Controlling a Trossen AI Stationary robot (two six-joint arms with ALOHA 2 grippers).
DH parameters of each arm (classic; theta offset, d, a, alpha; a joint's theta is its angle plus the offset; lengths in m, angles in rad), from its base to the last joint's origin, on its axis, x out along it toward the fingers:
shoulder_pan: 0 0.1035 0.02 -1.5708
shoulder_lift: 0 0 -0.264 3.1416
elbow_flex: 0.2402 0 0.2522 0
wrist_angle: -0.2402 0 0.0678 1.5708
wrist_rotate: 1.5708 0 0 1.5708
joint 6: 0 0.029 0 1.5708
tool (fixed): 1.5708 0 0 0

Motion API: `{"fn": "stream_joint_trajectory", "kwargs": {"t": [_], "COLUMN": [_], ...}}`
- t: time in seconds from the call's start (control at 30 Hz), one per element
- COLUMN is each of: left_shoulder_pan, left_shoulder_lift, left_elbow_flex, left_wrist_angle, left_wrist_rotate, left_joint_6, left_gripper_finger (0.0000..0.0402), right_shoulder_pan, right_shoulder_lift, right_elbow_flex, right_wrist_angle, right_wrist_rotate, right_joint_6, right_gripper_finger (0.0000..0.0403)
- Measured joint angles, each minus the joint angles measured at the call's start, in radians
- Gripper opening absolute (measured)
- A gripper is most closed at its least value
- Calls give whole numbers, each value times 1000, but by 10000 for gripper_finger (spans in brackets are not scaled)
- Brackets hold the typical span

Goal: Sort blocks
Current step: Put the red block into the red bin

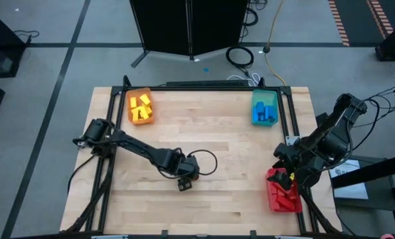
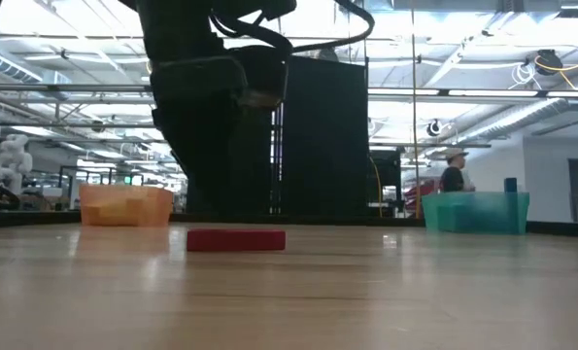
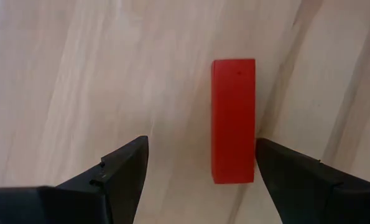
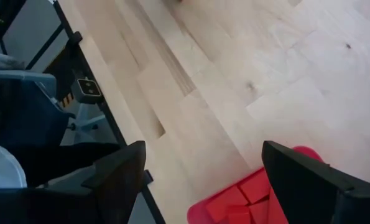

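Note:
One red block (image 3: 234, 121) lies flat on the bare wood near the table's middle; in the low view the red block (image 2: 236, 239) rests on its broad face. My left gripper (image 3: 200, 155) hangs over it, pointing steeply down, open. The block's near end sits between the fingers, close beside one finger (image 3: 284, 171), and no touch shows. In the high view the left gripper (image 1: 184, 184) hides the block. My right gripper (image 4: 203, 162) stands open and empty above the red tray (image 4: 234, 202) at the table's near right, seen in the high view too (image 1: 285, 174).
An orange tray (image 1: 140, 106) with yellow blocks stands at the far left, a teal tray (image 1: 264, 107) with blue blocks at the far right, and the red tray (image 1: 283, 196) with red blocks at the near right. Bare wood lies between them. A person (image 2: 453, 173) stands far behind the table.

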Motion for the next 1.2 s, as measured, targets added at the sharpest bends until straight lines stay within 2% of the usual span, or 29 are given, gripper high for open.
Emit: {"fn": "stream_joint_trajectory", "kwargs": {"t": [0.27, 0.6, 0.73, 0.87, 1.07, 1.2], "left_shoulder_pan": [-3, -2, 1, -6, -8, -6], "left_shoulder_lift": [2, 101, 140, 145, 142, 145], "left_elbow_flex": [1, 5, 8, 8, 25, 58], "left_wrist_angle": [90, 113, 104, 101, 85, 64], "left_wrist_rotate": [8, 11, 42, 31, 32, 35], "left_joint_6": [-1, 19, 20, 18, 21, 21], "left_gripper_finger": [292, 292, 286, 233, 78, 73], "right_shoulder_pan": [0, 0, 0, 0, 0, 0], "right_shoulder_lift": [0, 0, 0, 0, 0, 0], "right_elbow_flex": [0, 0, 0, 0, 0, 0], "right_wrist_angle": [0, 1, 2, 2, 1, 2], "right_wrist_rotate": [2, 2, 2, 2, 2, 3], "right_joint_6": [0, -8, -8, -3, -2, -1], "right_gripper_finger": [309, 309, 309, 309, 309, 309]}}
